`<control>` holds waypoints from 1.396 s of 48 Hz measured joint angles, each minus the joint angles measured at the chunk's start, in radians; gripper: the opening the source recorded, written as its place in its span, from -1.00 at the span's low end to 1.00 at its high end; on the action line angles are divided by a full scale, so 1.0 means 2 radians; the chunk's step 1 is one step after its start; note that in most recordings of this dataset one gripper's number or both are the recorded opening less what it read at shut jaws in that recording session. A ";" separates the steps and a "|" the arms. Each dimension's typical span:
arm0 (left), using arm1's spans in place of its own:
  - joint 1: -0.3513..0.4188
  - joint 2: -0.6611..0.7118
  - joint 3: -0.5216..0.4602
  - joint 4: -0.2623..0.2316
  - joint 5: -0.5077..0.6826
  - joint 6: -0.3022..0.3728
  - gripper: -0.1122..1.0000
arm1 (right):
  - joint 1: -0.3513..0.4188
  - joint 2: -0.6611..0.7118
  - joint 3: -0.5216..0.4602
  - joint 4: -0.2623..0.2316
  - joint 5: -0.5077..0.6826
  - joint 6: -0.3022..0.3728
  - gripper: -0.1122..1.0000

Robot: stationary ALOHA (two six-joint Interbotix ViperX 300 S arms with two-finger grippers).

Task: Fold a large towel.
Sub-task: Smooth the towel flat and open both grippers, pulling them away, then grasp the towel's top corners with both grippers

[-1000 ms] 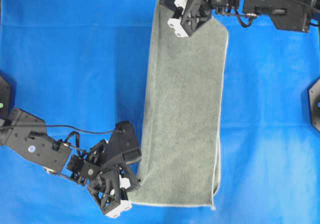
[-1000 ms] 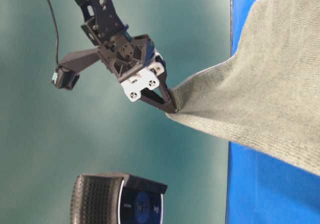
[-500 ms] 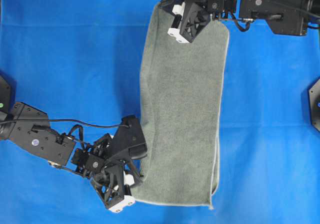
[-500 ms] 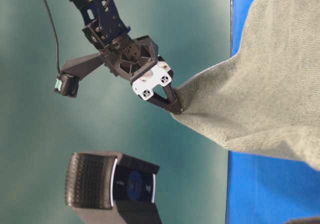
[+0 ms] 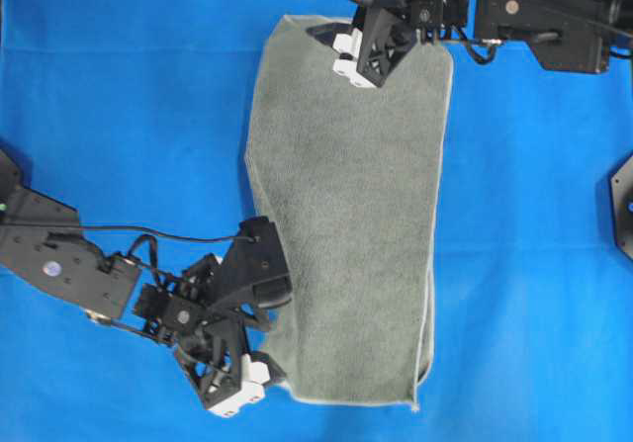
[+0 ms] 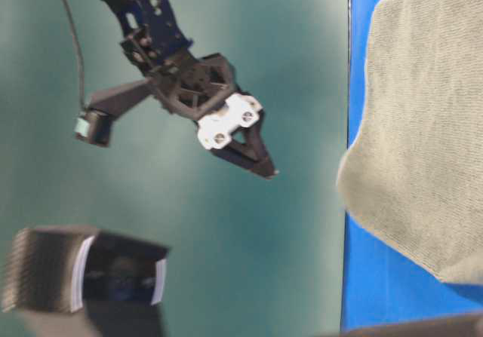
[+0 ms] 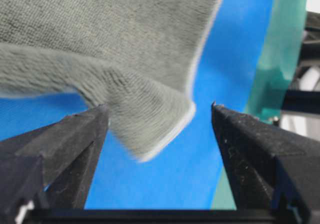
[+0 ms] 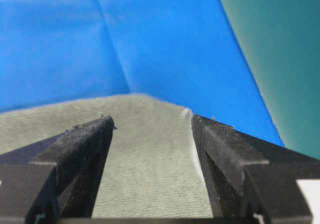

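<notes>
Your left gripper stood open with a corner of the towel loose between its fingers, while your right gripper hung open above the far end.

Both arms reach inward, left pincer & right pincer w/ jaws spread wide, gripping nothing.
</notes>
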 measured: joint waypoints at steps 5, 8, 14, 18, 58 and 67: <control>0.000 -0.034 0.002 0.001 0.041 0.008 0.57 | 0.011 -0.033 0.012 0.000 0.015 0.000 0.37; 0.000 -0.063 0.008 0.001 0.064 0.015 0.57 | 0.017 -0.057 0.025 0.001 0.021 0.000 0.37; 0.007 -0.116 0.021 0.003 0.075 0.031 0.57 | 0.033 -0.126 0.066 0.000 0.026 0.003 0.37; 0.019 -0.145 0.031 0.006 0.072 0.051 0.57 | 0.046 -0.175 0.094 0.001 0.025 0.007 0.37; 0.189 -0.281 0.156 0.005 -0.130 0.282 0.56 | 0.054 -0.390 0.256 0.016 0.011 0.058 0.35; 0.267 -0.229 0.146 0.005 -0.141 0.318 0.56 | -0.011 -0.318 0.246 0.013 0.017 0.057 0.35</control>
